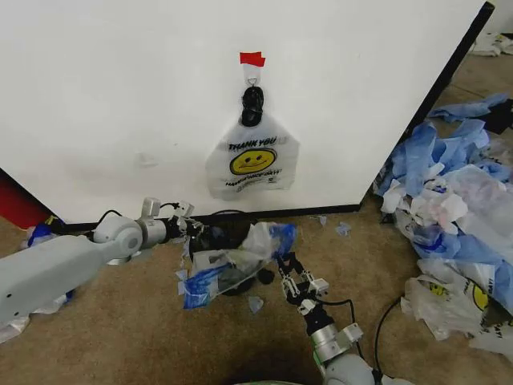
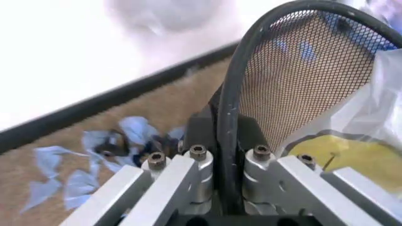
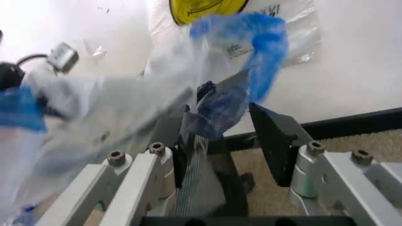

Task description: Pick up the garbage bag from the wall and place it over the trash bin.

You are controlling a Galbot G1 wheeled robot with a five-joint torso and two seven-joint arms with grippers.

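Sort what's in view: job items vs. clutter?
Job: garbage bag draped over trash bin; left gripper clamped on bin rim; right gripper at bag; wall.
Clutter: hanging smiley bag, bag pile, floor scraps.

Grey-white arms, black cables, silver screws

Ahead: wall (image 1: 120,96) blocks reach.
Right: heaped bags (image 1: 457,208) crowd the floor.
Near side: bare carpet (image 1: 120,321), open passage.
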